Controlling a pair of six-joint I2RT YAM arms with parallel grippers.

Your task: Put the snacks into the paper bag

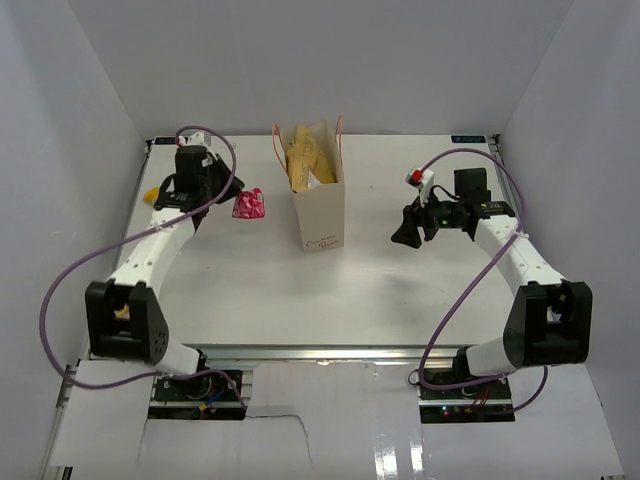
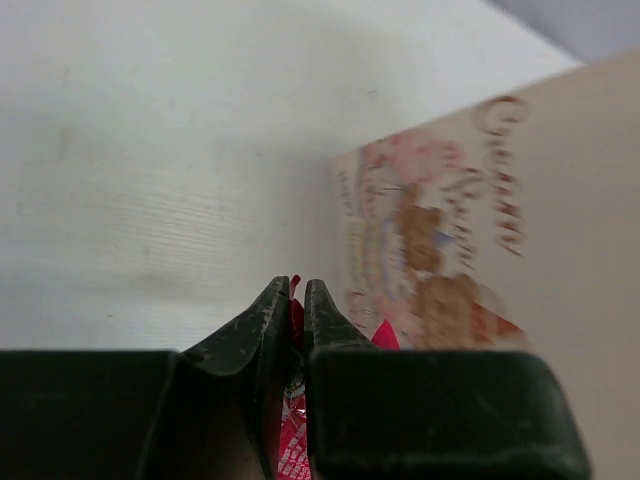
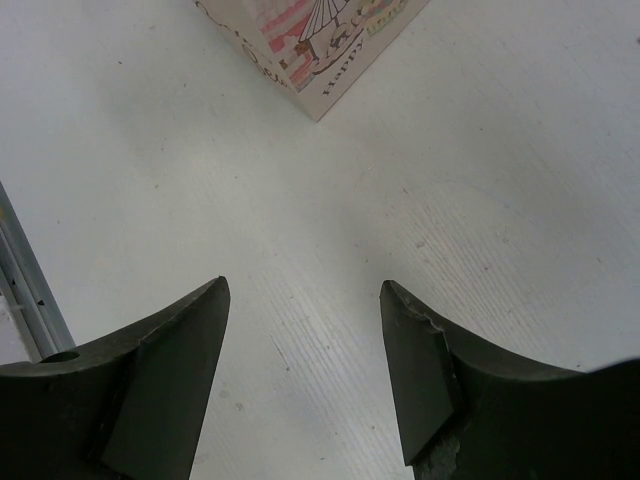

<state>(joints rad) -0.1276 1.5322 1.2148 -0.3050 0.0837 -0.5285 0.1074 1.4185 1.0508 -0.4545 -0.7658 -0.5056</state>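
One outstretched left arm [image 1: 150, 250], left gripper [image 2: 297, 290] tight on red wrapper [image 1: 250, 205].

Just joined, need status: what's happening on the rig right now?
The left gripper is shut on the small red packet, left of the paper bag. The brown-gold pouch is already in the bag. The right gripper hangs open and empty over the table on the bag's right.

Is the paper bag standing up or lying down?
Standing up. The paper bag rests on its base, its top open, with a pouch poking out.
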